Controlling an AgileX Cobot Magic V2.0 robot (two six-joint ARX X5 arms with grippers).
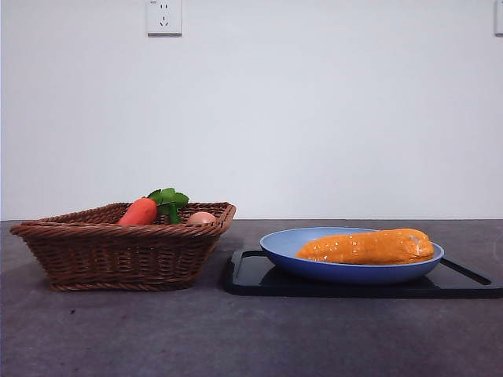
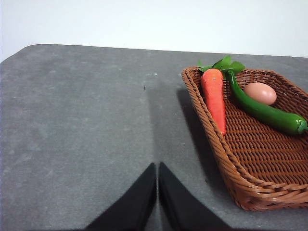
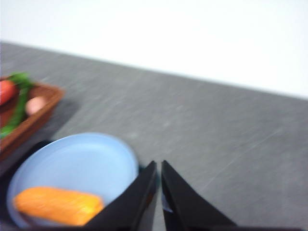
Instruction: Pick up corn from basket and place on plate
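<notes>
The corn [image 1: 368,247] lies lengthwise on the light-blue plate [image 1: 277,247]; the right wrist view shows the corn [image 3: 57,206] on the plate [image 3: 82,161] too. The brown wicker basket [image 1: 118,253] stands at the left, holding a carrot [image 1: 139,212] and a tan egg-like ball [image 1: 201,217]. In the left wrist view the basket [image 2: 226,159] also holds a green pepper [image 2: 264,113]. My left gripper [image 2: 157,166] is shut above bare table beside the basket. My right gripper [image 3: 159,164] is shut, raised near the plate's edge, apart from the corn. Neither gripper shows in the front view.
A flat black tray [image 1: 471,281] lies under the plate at the right. A wall with a socket [image 1: 164,16] stands behind the table. Dark grey tabletop [image 1: 236,338] stretches in front of basket and tray.
</notes>
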